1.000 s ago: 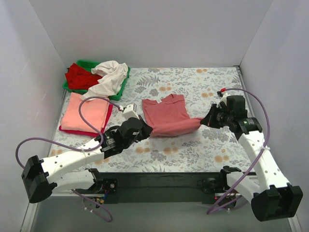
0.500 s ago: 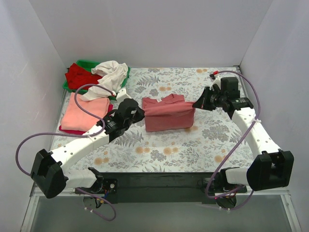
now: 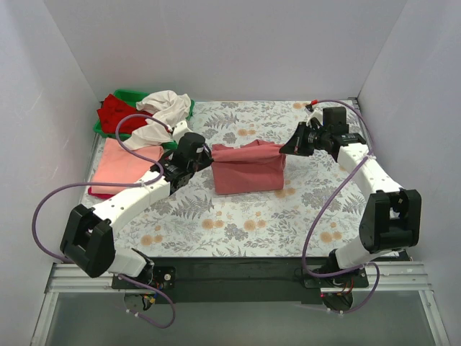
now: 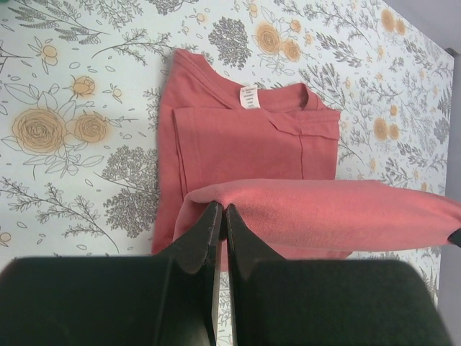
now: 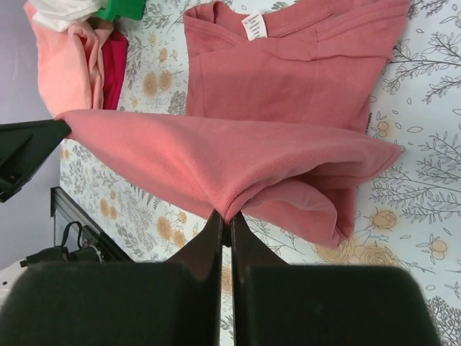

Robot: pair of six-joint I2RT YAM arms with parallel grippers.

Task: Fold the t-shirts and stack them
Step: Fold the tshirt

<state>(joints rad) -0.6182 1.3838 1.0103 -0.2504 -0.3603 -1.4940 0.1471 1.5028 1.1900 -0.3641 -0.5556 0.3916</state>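
Note:
The dusty-rose t-shirt [image 3: 247, 169] lies mid-table, its near half lifted and carried over the far half. Its white neck label [image 4: 249, 96] shows in the left wrist view and in the right wrist view [image 5: 255, 25]. My left gripper [image 3: 207, 153] is shut on the shirt's left hem corner [image 4: 216, 204]. My right gripper [image 3: 284, 149] is shut on the right hem corner [image 5: 229, 213]. The lifted hem hangs taut between them. A salmon-pink shirt [image 3: 124, 164] lies folded on a red one [image 3: 163, 167] at the left. A cream-white shirt [image 3: 163, 115] drapes over the bin.
A green plastic bin [image 3: 124, 94] at the back left holds a crumpled red shirt [image 3: 117, 114]. White walls enclose the floral tabletop [image 3: 317, 209] on three sides. A black rail [image 3: 238, 270] runs along the near edge.
Both grippers have carried the shirt's near hem toward the back, over the collar half. The fold line has moved farther back and both arms have stretched out.

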